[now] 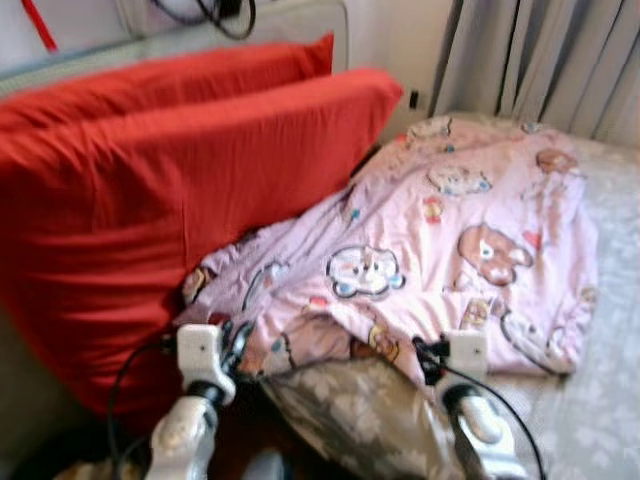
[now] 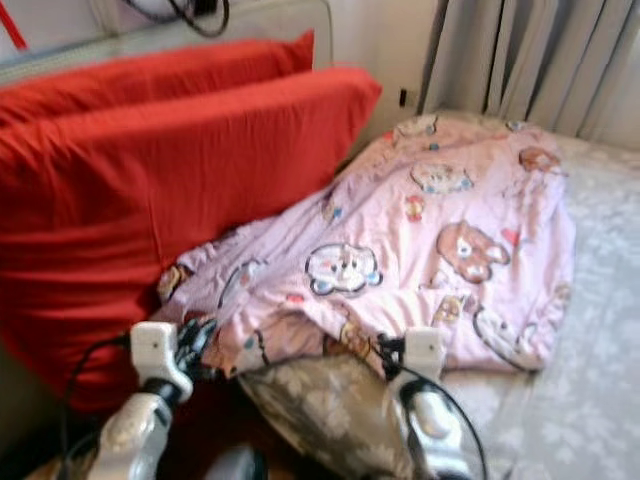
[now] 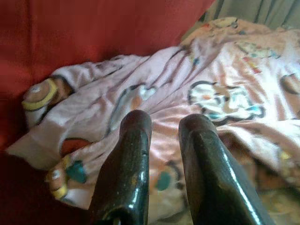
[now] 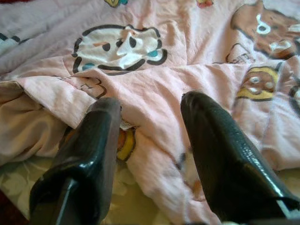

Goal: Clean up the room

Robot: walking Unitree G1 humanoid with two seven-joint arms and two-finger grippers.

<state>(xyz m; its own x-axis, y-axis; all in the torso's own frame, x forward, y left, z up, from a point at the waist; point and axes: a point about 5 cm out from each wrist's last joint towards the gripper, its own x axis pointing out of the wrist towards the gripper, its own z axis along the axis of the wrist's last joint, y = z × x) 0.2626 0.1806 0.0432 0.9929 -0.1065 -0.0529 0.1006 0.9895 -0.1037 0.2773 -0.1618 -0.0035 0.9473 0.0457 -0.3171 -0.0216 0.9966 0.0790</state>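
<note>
Pink blanket (image 4: 154,89) between right gripper's (image 4: 150,117) parted fingers (image 4: 220,145)

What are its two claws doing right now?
Left gripper: open, over the pink blanket.
Right gripper: open, astride a fold of that blanket.

A quilt (image 1: 440,250) lies on the bed (image 1: 600,400) just ahead of both claws. Two pillows (image 1: 150,190) stand left of the left claw (image 1: 237,340), curtains (image 1: 540,60) behind.

Red pillows (image 1: 150,170) wall off the left; the rumpled pink quilt (image 1: 450,250) blocks ahead.
</note>
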